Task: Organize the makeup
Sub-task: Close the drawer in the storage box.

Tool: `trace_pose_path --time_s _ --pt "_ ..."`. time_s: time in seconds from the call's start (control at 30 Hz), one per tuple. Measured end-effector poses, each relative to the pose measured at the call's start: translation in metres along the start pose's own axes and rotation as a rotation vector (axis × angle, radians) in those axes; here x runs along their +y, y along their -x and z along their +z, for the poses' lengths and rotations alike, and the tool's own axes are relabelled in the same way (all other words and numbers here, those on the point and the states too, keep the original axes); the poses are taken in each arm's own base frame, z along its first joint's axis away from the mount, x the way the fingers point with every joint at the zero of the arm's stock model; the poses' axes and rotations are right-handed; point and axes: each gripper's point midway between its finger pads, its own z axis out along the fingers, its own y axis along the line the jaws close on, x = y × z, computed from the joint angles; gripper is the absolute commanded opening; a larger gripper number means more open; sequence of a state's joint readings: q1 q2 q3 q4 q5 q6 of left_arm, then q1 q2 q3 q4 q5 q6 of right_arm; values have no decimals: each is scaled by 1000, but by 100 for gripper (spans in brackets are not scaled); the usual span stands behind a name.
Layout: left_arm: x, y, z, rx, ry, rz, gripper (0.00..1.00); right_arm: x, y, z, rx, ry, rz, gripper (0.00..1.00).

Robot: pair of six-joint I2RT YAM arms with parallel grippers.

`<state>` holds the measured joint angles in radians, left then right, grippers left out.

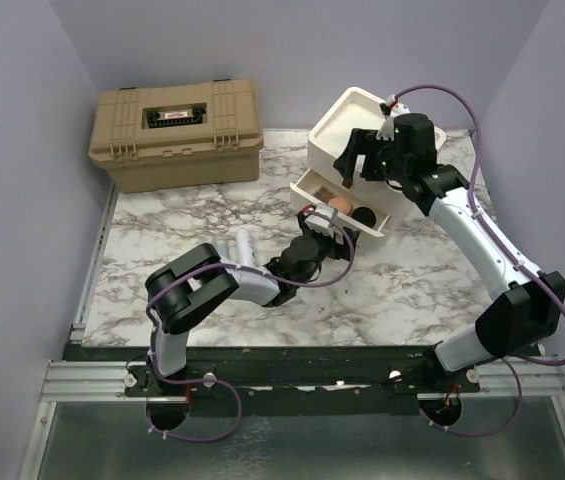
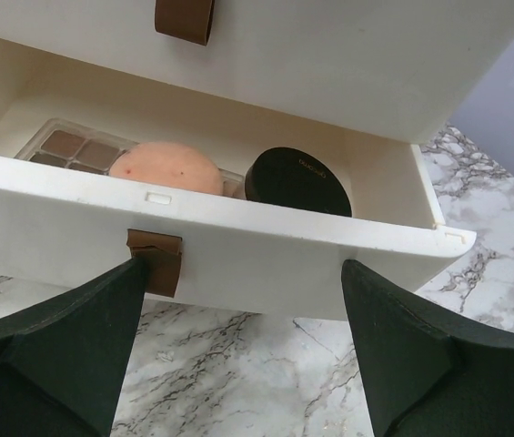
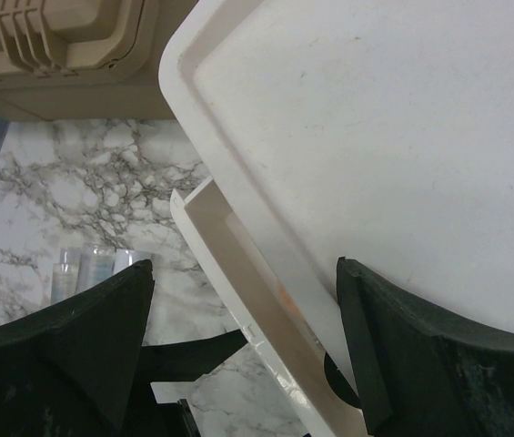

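Left wrist, palette [image 2: 75, 150], top external, toolbox [image 1: 177, 135]

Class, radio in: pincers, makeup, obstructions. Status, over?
Left pincer, right pincer open. Round black compact inside open cream drawer. Whitish bottle on marble table.

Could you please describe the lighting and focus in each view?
Top external: even, soft light, a faint shadow under the toolbox, no glare. Left wrist: the open drawer is sharp, while the dark fingers show little detail. Right wrist: the drawer unit is bright and nearly featureless, and the clear tubes look soft.
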<state>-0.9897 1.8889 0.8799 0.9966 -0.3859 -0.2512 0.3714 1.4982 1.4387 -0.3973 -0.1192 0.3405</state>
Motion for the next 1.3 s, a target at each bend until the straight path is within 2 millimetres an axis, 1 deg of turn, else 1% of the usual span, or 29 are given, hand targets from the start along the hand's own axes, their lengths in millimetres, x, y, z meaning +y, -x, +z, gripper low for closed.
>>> trace_pose_path --time_s 0.3,0.53,0.63,0.8,0.93,1.1,1.17,1.3 --pt "-1 -1 7 -29 -4 -37 89 -1 1 0 -3 -2 18 86" --pt "1 2 25 -42 -16 -46 89 1 1 0 0 5 43 86" --pt "3 1 31 -44 -16 -81 89 2 1 0 -1 5 61 86" --pt "-1 -2 38 -52 -31 -130 87 3 3 0 -11 1 116 85" --pt "-2 -4 47 -64 -31 -174 87 5 3 -3 -36 6 174 86" --pt "0 -3 56 -81 -28 -215 87 8 2 -7 -58 17 248 86" --pt "-3 -3 60 -86 -36 -222 87 8 3 -7 -65 19 266 86" --pt "-5 -5 64 -92 -44 -238 87 4 9 -6 -96 4 294 86"
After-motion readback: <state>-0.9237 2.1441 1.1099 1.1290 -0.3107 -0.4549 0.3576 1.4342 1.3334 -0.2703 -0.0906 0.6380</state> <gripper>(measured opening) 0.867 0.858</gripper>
